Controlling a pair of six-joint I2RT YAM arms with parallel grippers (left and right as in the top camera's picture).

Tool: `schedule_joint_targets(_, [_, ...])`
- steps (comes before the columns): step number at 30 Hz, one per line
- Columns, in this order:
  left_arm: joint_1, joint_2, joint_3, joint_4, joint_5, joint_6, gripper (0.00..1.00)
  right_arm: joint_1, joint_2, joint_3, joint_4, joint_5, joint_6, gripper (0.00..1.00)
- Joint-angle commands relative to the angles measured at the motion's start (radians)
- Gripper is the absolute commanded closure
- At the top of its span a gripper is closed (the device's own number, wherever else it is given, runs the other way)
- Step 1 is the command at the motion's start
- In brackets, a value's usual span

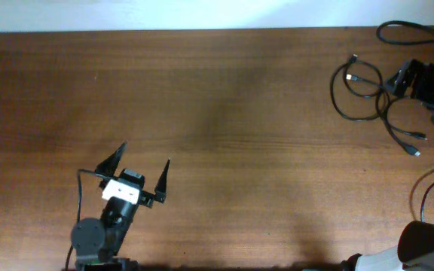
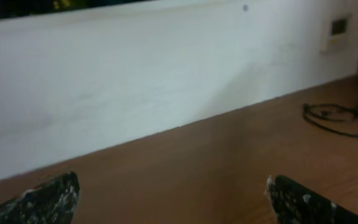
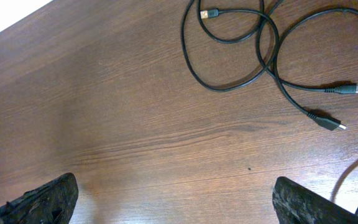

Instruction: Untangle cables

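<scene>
Near edge: L gripper (image 1: 145, 154), two black pointed fingers spread wide, empty, over the brown wood-grain table (image 1: 262, 150). R gripper (image 3: 176, 193) also spread, scuffed black fingers above the wood, apart from the cables (image 3: 266, 50). Far right corner: those thin smooth black cords lie flat in loose overlapping loops w/ small plug ends.

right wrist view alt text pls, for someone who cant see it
Thin black cables lie looped and crossing at upper right on a wooden table, three plug ends showing. The right gripper's two fingertips sit wide apart in the bottom corners, holding nothing.
</scene>
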Motion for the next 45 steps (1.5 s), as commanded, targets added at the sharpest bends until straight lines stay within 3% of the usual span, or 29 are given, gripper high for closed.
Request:
schedule_joint_targets(1, [-0.002,-0.089,-0.08,0.002,-0.158,-0.174,0.01,0.004,-0.008,0.006,0.0,-0.009,-0.002,0.01])
schedule_joint_targets(4, [-0.003,-0.18,-0.159,-0.031,-0.276,-0.263,0.01,0.004,-0.008,0.006,0.0,-0.009,-0.002,0.01])
schedule_joint_targets(9, [-0.008,-0.257,-0.158,-0.235,-0.386,-0.263,0.01,0.004,-0.008,0.006,0.0,-0.009,-0.002,0.01])
schedule_joint_targets(11, [-0.013,-0.257,-0.158,-0.232,-0.411,-0.254,0.01,0.004,-0.008,0.006,0.0,-0.009,-0.002,0.01])
schedule_joint_targets(40, [-0.014,-0.257,-0.158,-0.231,-0.41,-0.214,0.01,0.004,-0.006,0.006,0.001,-0.009,-0.002,0.01])
schedule_joint_targets(45, [-0.014,-0.257,-0.158,-0.231,-0.41,-0.214,0.01,0.004,-0.047,0.006,0.021,0.067,-0.003,0.01])
